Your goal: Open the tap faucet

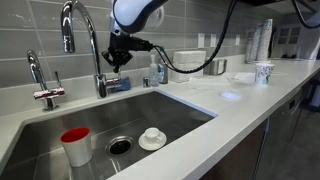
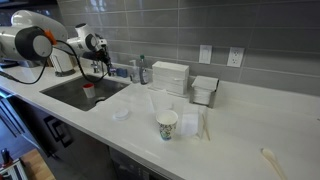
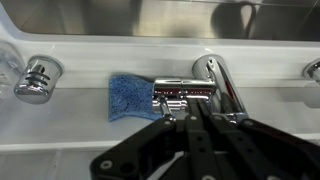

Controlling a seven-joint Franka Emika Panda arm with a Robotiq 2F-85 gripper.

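The tall chrome gooseneck tap faucet (image 1: 84, 28) stands behind the sink (image 1: 170, 100). In the wrist view its base (image 3: 226, 82) has a flat chrome lever handle (image 3: 183, 90) sticking out sideways. My gripper (image 1: 118, 63) hangs just beside the faucet base, at handle height. In the wrist view its fingers (image 3: 190, 110) are pressed together, with the tips right at the lever's near edge. I cannot tell whether they touch it. The gripper also shows in an exterior view (image 2: 102, 62) at the far end of the sink.
A shorter slim tap (image 1: 42, 88) stands beside the faucet. A blue sponge (image 3: 130, 96) lies on the ledge behind the sink, and a chrome knob (image 3: 37, 80) stands nearby. A red cup (image 1: 75, 145) and a white dish (image 1: 152, 138) are in the basin. A paper cup (image 2: 168, 124) and white boxes (image 2: 170, 77) stand on the counter.
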